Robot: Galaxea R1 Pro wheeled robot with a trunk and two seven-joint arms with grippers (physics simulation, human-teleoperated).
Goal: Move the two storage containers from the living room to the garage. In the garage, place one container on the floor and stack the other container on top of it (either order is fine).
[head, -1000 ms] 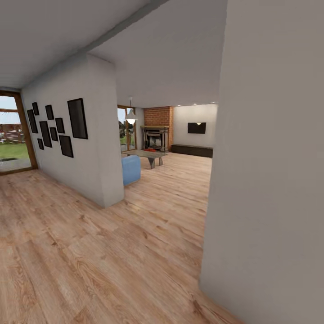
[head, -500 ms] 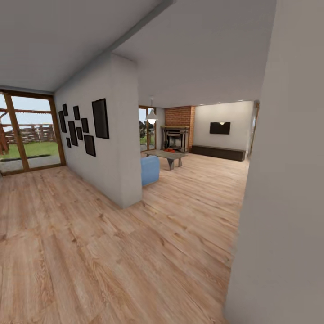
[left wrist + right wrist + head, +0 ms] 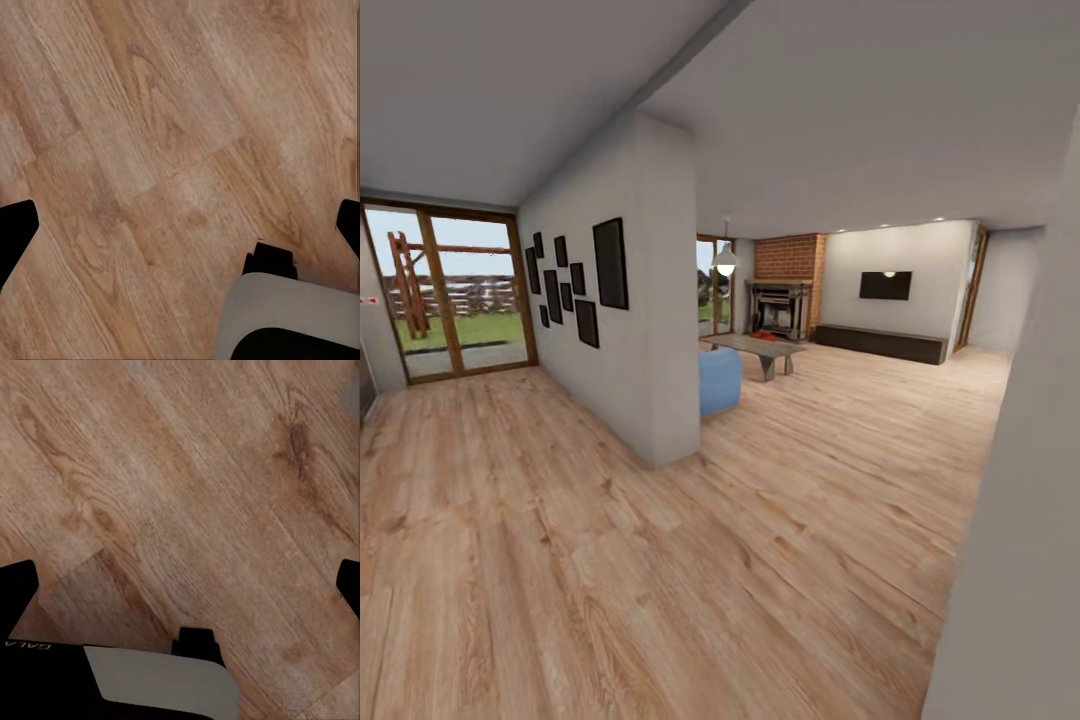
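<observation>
The living room (image 3: 860, 390) lies ahead, beyond a white partition wall (image 3: 650, 330). It has a brick chimney (image 3: 792, 258), a fireplace (image 3: 778, 310), a wall TV (image 3: 886, 285) and a long dark cabinet (image 3: 880, 344). A small orange-red shape (image 3: 763, 337) rests on the low table (image 3: 755, 348); it is too small to tell whether it is the storage containers. The garage is out of view. My left gripper (image 3: 180, 229) and right gripper (image 3: 180, 589) both hang open over the wood planks, holding nothing.
A near white wall (image 3: 1020, 560) closes off the right side. A blue seat (image 3: 718, 380) stands behind the partition's end. Black picture frames (image 3: 575, 285) hang on the partition. Glass garden doors (image 3: 455, 300) are at the far left. Open plank floor (image 3: 660, 560) stretches ahead.
The whole picture has shifted right, so the camera has moved. The near wall now takes up less of the right side, and more of the living room and garden doors shows.
</observation>
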